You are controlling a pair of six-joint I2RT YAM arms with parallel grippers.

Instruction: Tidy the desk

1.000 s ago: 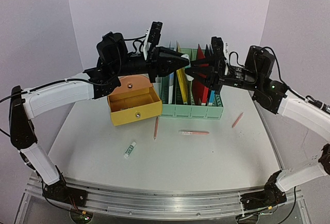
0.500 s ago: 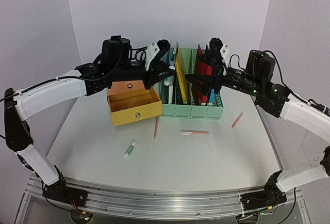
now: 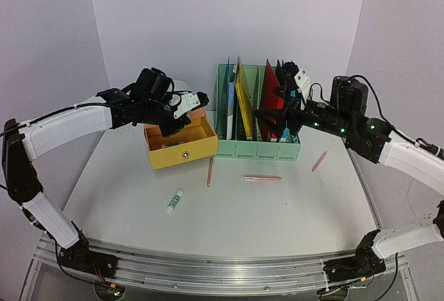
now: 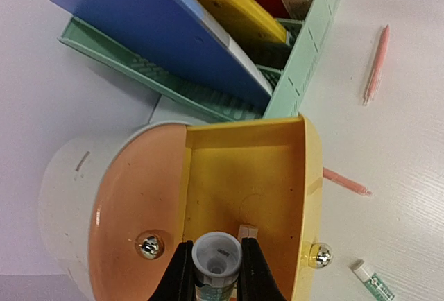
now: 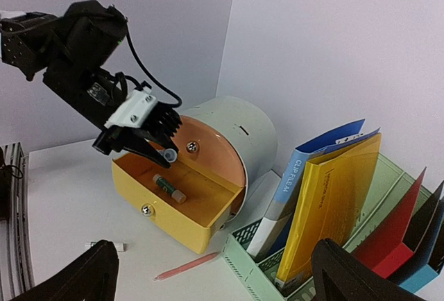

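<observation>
The white worktop (image 3: 291, 204), with a silver rail (image 3: 222, 272) at its near edge, lies flat between lilac walls (image 3: 229, 16). The left tool (image 5: 161, 150) pinches a small white-capped tube (image 4: 216, 258) over the open yellow drawer (image 4: 243, 176). The right tool (image 5: 218, 268) gapes wide near the green rack (image 3: 260, 150).

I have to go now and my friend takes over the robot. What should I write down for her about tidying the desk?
Left gripper: shut on a small capped tube, over the open yellow drawer.
Right gripper: open, empty, by the green file rack.
Done: another tube lies in the drawer; folders stand in the rack.
To do: drop the held tube, then clear three pink pens and a small white stick off the desk.
</observation>
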